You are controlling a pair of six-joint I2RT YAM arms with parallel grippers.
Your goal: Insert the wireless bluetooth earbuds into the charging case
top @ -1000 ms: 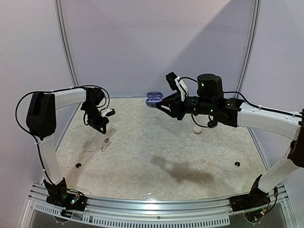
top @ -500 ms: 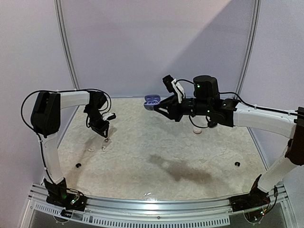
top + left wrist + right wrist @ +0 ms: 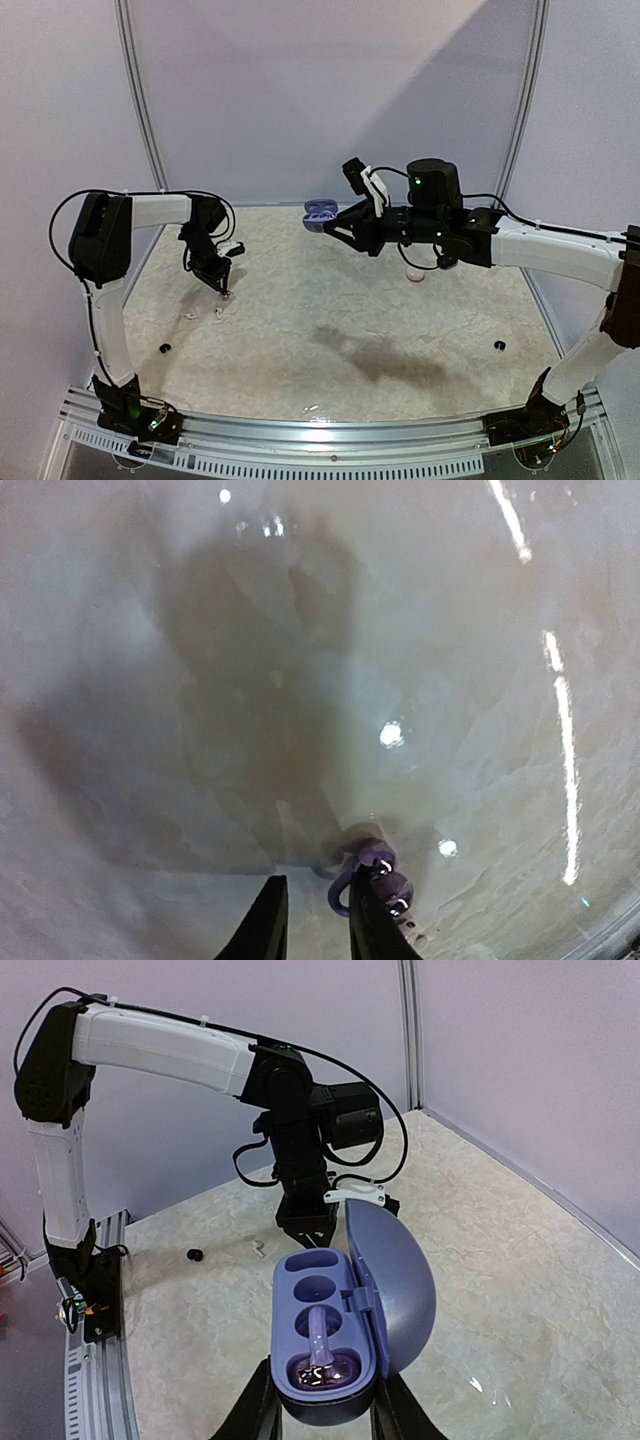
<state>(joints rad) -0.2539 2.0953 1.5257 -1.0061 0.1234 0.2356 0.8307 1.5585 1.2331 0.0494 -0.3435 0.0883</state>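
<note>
Right gripper (image 3: 326, 1400): clenched on open purple charging case (image 3: 340, 1305). Left gripper (image 3: 316, 882): slightly parted, empty. Purple earbud (image 3: 381, 872) just beside one fingertip, on counter (image 3: 150, 680).

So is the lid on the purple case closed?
No, the purple charging case in the right gripper has its lid swung open, showing the wells inside.

Lilac walls (image 3: 300, 90) enclose a glossy beige tabletop (image 3: 300, 330).

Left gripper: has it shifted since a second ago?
Yes. The left gripper has dropped toward the table and edged rightward in the top view, ending just above the purple earbud, which has stayed put.
</note>
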